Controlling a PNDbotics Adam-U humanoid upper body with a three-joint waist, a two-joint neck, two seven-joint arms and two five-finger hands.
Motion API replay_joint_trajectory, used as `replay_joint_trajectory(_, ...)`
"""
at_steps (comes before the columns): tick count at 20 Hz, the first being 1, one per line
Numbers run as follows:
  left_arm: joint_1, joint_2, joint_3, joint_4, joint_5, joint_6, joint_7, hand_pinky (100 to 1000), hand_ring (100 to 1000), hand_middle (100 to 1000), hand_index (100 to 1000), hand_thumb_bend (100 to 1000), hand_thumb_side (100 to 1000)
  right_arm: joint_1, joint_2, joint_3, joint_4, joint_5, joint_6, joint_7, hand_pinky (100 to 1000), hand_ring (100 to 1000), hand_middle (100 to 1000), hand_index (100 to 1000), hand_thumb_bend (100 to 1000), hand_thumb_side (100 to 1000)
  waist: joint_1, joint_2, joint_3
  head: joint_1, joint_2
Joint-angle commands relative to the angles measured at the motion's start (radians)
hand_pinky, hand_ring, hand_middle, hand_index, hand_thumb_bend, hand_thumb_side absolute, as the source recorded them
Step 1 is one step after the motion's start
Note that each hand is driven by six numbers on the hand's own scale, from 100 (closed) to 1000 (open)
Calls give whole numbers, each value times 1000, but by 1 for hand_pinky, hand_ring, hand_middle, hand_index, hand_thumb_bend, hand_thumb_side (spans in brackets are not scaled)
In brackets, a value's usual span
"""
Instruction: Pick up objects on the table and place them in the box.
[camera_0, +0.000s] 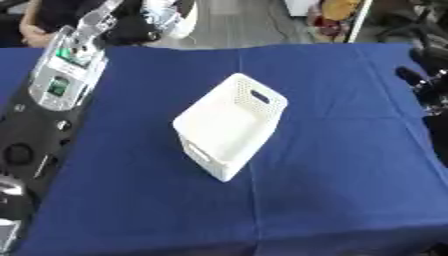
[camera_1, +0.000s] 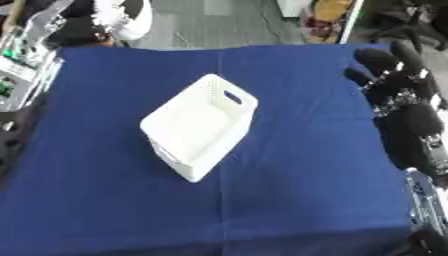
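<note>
Now | white box (camera_0: 229, 125) mid blue table (camera_0: 350, 165) | right hand (camera_1: 389, 75) apart

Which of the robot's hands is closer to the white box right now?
Left, as far as visible. The right hand hangs by the table's right edge, level with the white box. The left arm stretches toward the far left corner; its hand isn't clearly visible.

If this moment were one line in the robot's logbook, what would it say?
box: white, looks empty, mid-table | cloth: blue | right hand: idle at table's right edge
</note>
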Motion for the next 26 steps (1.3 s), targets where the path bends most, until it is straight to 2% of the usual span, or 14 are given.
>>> replay_joint_trajectory(1, -43, -19, -20, 20, -50, -33, -15, 100, 100, 427, 508, 100, 466, -7, -14, -1, -17, -6, 0, 4, 959, 997, 886, 1000, 203, 594, -1, -15, -2, 13, 0)
replay_joint_trajectory(6, -66, -60, -53, 81, -144, -99, -34, 100, 100, 426, 513, 100, 443, -8, -12, 2, -17, -10, 2, 8, 960, 997, 887, 1000, 204, 594, -3, -13, -4, 19, 0)
replay_joint_trajectory(7, -68, -67, -60, 94, -164, -113, -38, 100, 100, 426, 514, 100, 378, -8, -11, 3, -17, -10, 3, 8, 960, 998, 887, 1000, 204, 593, -4, -13, -5, 20, 0)
replay_joint_trajectory(8, -69, -73, -66, 106, -183, -128, -41, 100, 100, 426, 515, 100, 437, -8, -10, 3, -17, -10, 3, 9, 961, 998, 887, 1000, 204, 594, -5, -13, -6, 21, 0)
replay_joint_trajectory(20, -36, -127, -139, 213, -363, -266, -94, 100, 104, 431, 529, 100, 378, -9, -8, 4, -17, -13, 4, 12, 961, 998, 887, 1000, 204, 594, -9, -10, -8, 24, 0)
replay_joint_trajectory(22, -27, -131, -149, 229, -401, -289, -108, 100, 123, 446, 542, 100, 354, -8, -8, 4, -17, -13, 4, 13, 962, 998, 887, 1000, 205, 594, -9, -10, -8, 24, 0)
replay_joint_trajectory(23, -23, -131, -153, 236, -423, -302, -118, 100, 198, 494, 603, 100, 318, -8, -8, 4, -17, -13, 4, 13, 961, 998, 887, 1000, 204, 594, -9, -10, -7, 24, 0)
replay_joint_trajectory(24, -18, -132, -156, 243, -445, -317, -128, 100, 170, 480, 585, 100, 297, -8, -7, 4, -17, -13, 4, 13, 961, 998, 887, 1000, 204, 594, -9, -11, -7, 24, 0)
replay_joint_trajectory(25, -15, -134, -157, 248, -462, -331, -136, 157, 308, 549, 663, 115, 490, -9, -7, 4, -17, -13, 4, 13, 961, 998, 887, 1000, 204, 594, -9, -10, -7, 24, 0)
replay_joint_trajectory(26, -11, -134, -161, 253, -484, -353, -152, 157, 308, 549, 663, 115, 490, -9, -7, 4, -17, -13, 4, 13, 961, 998, 887, 1000, 204, 594, -9, -10, -7, 24, 0)
